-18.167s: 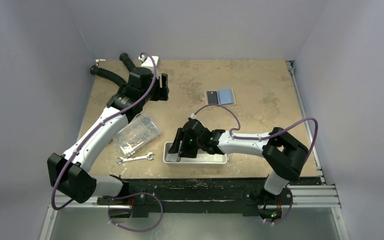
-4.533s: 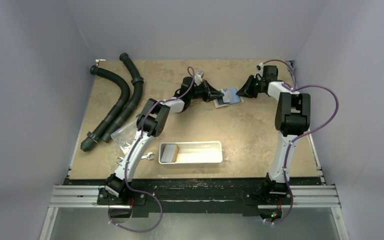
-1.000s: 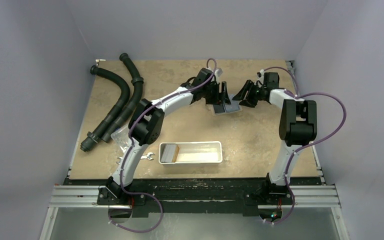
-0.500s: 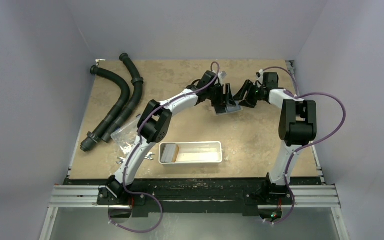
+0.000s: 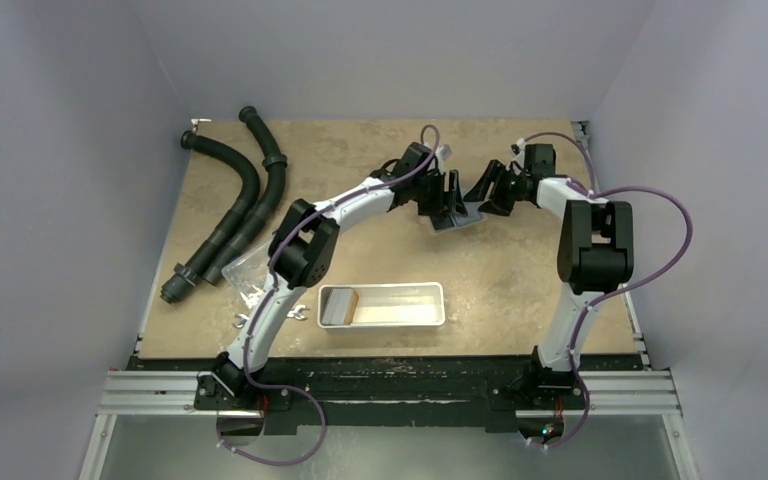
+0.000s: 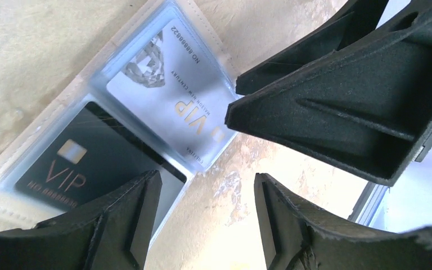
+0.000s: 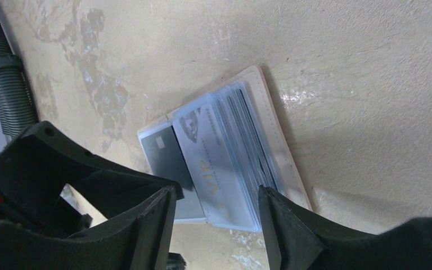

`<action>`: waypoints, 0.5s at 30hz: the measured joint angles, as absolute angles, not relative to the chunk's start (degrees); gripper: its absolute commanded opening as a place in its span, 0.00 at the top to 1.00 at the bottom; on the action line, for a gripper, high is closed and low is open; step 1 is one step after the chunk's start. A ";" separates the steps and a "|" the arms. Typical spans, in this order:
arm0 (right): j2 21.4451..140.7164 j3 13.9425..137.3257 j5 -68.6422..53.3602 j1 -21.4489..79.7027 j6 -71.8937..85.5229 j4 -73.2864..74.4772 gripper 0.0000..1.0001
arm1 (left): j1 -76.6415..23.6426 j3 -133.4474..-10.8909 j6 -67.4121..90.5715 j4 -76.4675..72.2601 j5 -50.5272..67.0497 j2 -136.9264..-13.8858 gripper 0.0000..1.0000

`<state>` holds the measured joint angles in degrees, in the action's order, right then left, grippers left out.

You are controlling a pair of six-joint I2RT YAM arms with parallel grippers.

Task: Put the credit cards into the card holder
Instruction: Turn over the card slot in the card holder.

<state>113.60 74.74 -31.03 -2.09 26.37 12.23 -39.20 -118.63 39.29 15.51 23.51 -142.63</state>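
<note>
The card holder point(image 5: 457, 217) lies open on the table at the back centre. A black VIP credit card point(image 6: 70, 169) sits in one blue panel and a silver-grey VIP card point(image 6: 169, 101) in the other, under clear sleeves. My left gripper point(image 6: 208, 216) hovers open over the holder's edge, with only table between its fingers. Opposite it, my right gripper point(image 7: 216, 225) stands open just above the holder's point(image 7: 230, 152) stacked sleeves, gripping nothing. In the top view the left gripper point(image 5: 443, 198) and right gripper point(image 5: 487, 190) face each other across the holder. A grey block with a tan side point(image 5: 348, 302) rests in the tray.
A long white tray point(image 5: 410, 318) stands near the front centre. Two black corrugated hoses point(image 5: 245, 195) lie at the back left. A clear plastic box point(image 5: 243, 265) and a silver wrench point(image 5: 298, 315) sit beside the left arm. Each wrist view shows the other gripper close by.
The right gripper's jaws have closed slightly. The left arm's elbow has shifted a little to the right. The holder and both grippers stay where they were.
</note>
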 measured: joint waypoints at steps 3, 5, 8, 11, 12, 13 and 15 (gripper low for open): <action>112.73 74.76 -30.00 -1.91 25.78 12.97 0.36 | -38.89 -117.12 38.26 16.86 22.44 -140.42 0.43; 112.27 74.76 -29.58 -1.87 25.50 12.99 0.36 | -38.63 -116.92 37.85 17.26 22.31 -139.20 0.54; 112.12 74.87 -29.61 -1.87 25.45 12.95 0.37 | -38.46 -116.75 38.09 16.38 22.72 -138.21 0.71; 112.12 74.87 -29.71 -1.87 25.47 12.91 0.40 | -38.37 -116.77 38.44 15.44 23.73 -138.21 0.79; 112.12 74.87 -29.76 -1.89 25.50 12.91 0.42 | -38.37 -116.77 38.50 15.40 23.97 -138.32 0.82; 112.12 74.87 -29.78 -1.89 25.47 12.91 0.44 | -38.37 -116.79 38.52 15.27 24.12 -138.47 0.84; 112.12 74.87 -30.22 -1.89 25.52 12.88 0.48 | -38.37 -117.30 38.59 14.94 24.36 -139.22 0.86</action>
